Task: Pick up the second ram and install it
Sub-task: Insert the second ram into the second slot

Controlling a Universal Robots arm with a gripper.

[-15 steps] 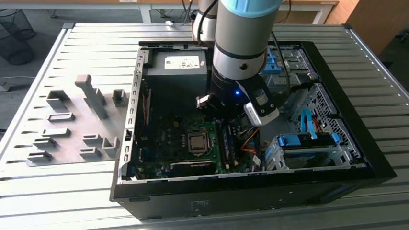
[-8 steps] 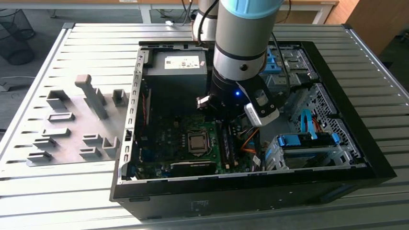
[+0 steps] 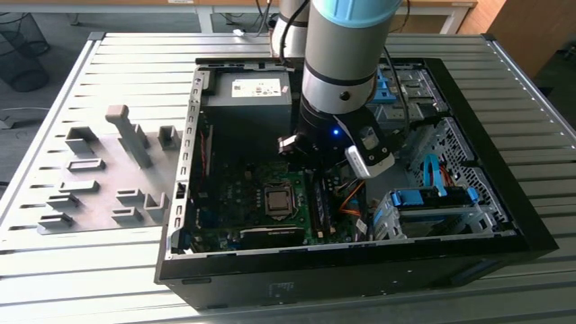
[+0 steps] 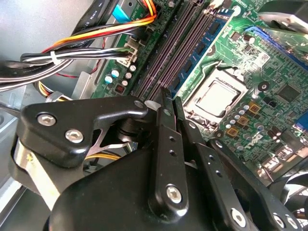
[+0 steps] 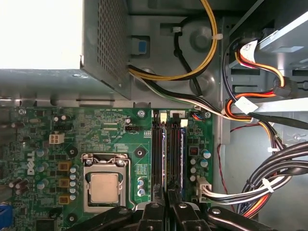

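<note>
the claw (image 4: 169, 98), matte black metal, fingers pinched narrow on the slim blue second ram (image 4: 199, 48) seated in its slot; first wrist view shows braided cables (image 5: 269, 178) beside.

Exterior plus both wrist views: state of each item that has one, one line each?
gripper: shut, holding the second ram, tips low over the memory slots
second ram: seated in a slot, blue edge showing
memory slots: dark, running side by side next to the processor socket
processor socket: chip in place, no cooler on top
computer case: side panel off, lying flat on the table
grey holder blocks: standing empty
</note>
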